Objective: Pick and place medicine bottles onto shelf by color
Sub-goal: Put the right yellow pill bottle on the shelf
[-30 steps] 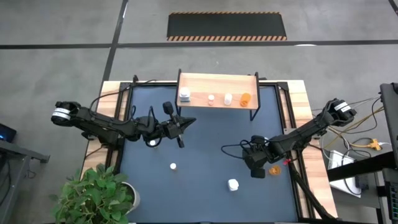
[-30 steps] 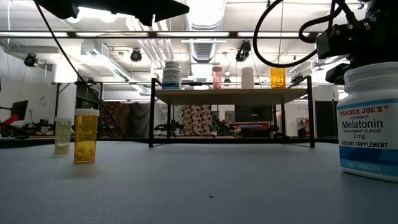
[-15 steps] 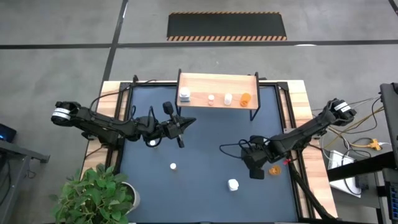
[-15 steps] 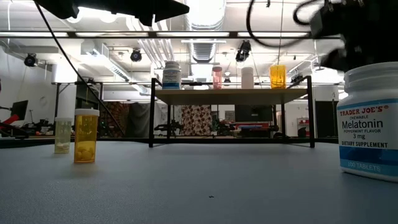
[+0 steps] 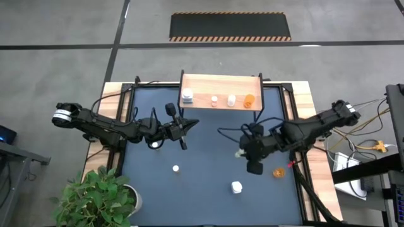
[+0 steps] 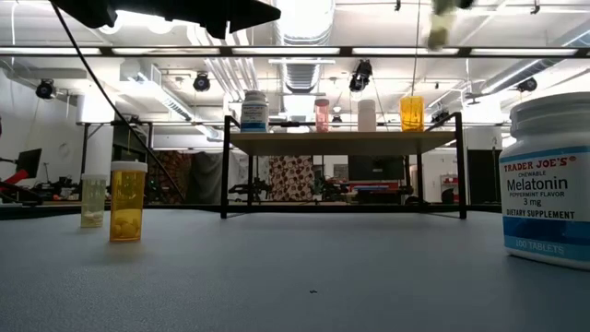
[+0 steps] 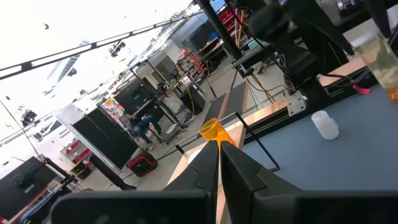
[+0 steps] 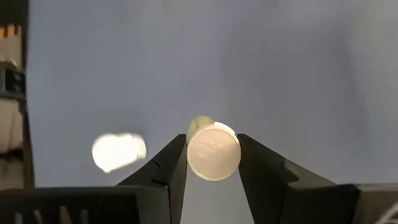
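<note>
Fingers of the right gripper point(image 8: 213, 163) are pinching a white-capped bottle point(image 8: 212, 151) above the mat point(image 5: 202, 126); the left gripper point(image 5: 189, 123) is waiting, closed and empty.

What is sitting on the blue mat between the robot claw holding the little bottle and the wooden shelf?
A white bottle: in the left wrist view it stands on the mat between the right gripper, shut on a white-capped bottle, and the shelf.
</note>
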Controlling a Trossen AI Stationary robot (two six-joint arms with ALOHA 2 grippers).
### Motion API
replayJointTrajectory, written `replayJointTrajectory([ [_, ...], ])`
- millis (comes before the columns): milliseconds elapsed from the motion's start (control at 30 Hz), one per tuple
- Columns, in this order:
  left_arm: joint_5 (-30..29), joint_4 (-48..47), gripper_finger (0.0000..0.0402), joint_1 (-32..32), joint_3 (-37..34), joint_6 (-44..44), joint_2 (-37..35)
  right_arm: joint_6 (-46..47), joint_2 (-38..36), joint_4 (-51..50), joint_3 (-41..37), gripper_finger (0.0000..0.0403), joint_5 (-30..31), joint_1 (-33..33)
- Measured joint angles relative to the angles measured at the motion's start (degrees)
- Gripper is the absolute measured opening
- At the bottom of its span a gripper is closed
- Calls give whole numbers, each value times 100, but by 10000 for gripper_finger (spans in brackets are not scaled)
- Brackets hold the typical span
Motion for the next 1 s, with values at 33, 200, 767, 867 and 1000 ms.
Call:
replayJointTrajectory([
  [33, 1, 1, 0, -2, 0, 0, 0, -135, 83, -18, 175, 119, 2, -68],
  [200, 0, 2, 0, -2, 0, 0, 0, -923, 604, -221, 1100, 119, -9, -534],
  [767, 0, 0, 0, -2, 0, 0, 0, -2494, 2013, -611, 3693, 118, -11, -2917],
  [867, 2, -1, 0, 0, 0, 0, 0, -2718, 2246, -647, 3917, 118, -38, -3303],
  [1000, 1, -1, 0, -1, 0, 0, 0, -2915, 2516, -651, 4095, 118, -48, -3780],
])
